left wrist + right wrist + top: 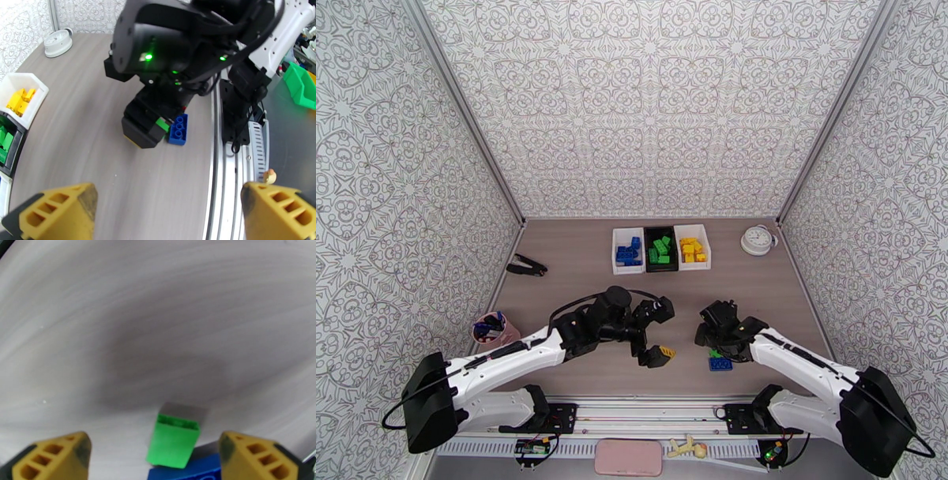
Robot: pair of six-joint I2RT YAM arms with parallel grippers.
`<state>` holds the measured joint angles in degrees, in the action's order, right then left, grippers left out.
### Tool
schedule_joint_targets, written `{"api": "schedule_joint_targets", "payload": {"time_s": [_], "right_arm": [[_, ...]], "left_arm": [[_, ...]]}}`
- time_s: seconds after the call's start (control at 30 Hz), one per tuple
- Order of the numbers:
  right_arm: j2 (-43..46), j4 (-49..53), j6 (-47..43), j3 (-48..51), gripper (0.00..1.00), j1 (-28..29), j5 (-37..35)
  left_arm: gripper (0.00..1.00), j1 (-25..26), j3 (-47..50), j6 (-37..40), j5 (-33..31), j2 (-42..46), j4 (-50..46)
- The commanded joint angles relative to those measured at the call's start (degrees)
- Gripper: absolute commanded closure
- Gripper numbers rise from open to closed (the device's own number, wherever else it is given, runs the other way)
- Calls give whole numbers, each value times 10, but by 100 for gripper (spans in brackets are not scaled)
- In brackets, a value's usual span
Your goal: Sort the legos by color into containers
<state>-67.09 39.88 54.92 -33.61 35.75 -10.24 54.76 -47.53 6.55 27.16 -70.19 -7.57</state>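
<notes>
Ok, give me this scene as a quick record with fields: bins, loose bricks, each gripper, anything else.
bins: left white bin holds blue bricks; black bin holds green bricks; right white bin holds yellow bricks
loose bricks: green brick beside blue brick, near table edge
left gripper: open, empty
right gripper: open, fingers either side of green brick, not gripping
other: clock, pink cup
</notes>
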Motion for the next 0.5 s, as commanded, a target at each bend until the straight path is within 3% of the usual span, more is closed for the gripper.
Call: {"api": "schedule_joint_targets", "payload": {"time_s": [0.0,0.47], "right_arm": [[-14,-27,5,8,18,-8,15],[-67,-66,4,19,43,-19,24]], "left_arm": [[0,5,-13,18,13,-4,-13],[0,3,-6,17,-2,-3,-8]]}}
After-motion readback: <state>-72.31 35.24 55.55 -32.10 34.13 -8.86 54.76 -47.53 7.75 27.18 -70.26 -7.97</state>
